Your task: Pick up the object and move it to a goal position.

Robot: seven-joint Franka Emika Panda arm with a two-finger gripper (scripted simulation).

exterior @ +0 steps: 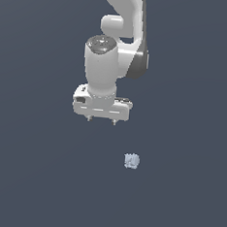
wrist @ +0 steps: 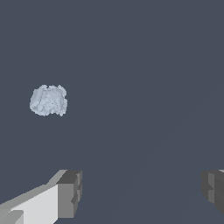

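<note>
Pale lumpy object [exterior: 131, 161] lies apart from smooth white pincer [exterior: 101, 120], spread wide.

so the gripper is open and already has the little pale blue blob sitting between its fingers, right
Not quite. The gripper is open, but the pale blue blob is not between its fingers. The exterior view shows it lying apart from the gripper, lower in the picture and toward that view's right. The wrist view agrees: the blob sits well off from the gap between the two fingers.
</note>
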